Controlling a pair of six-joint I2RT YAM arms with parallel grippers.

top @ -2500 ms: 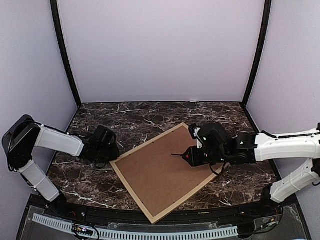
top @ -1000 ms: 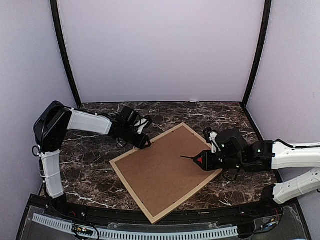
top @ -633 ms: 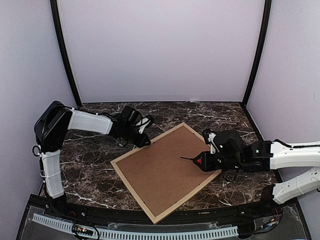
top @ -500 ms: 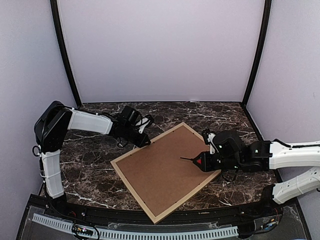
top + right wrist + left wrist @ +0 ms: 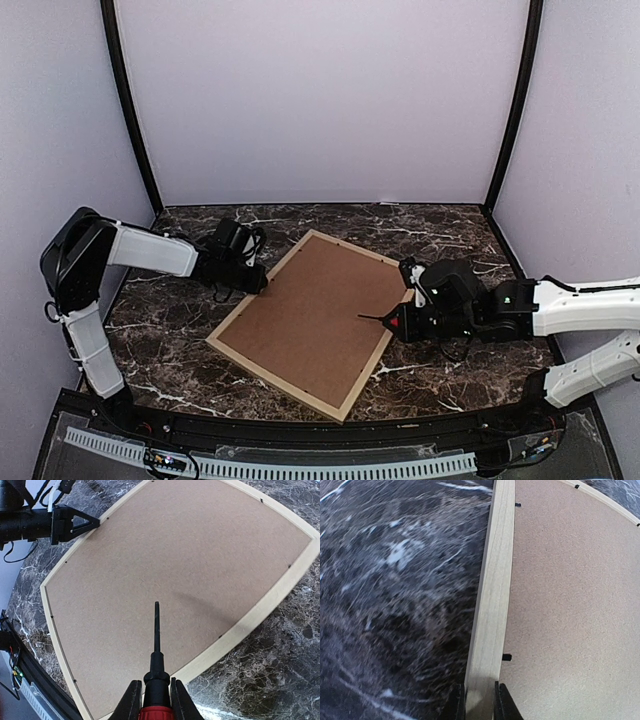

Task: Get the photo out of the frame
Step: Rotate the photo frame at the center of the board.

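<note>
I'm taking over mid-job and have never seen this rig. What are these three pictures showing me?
Two robot arms work over a dark marble table. The wide picture looks down from above and behind them; the other two come from a camera on each wrist. A light wooden frame lies face down, so you see its brown backing board, with small black tabs at its edge; the photo is hidden. The left gripper pinches the frame's rail. The right gripper holds a red-handled screwdriver, its tip over the board.
</note>
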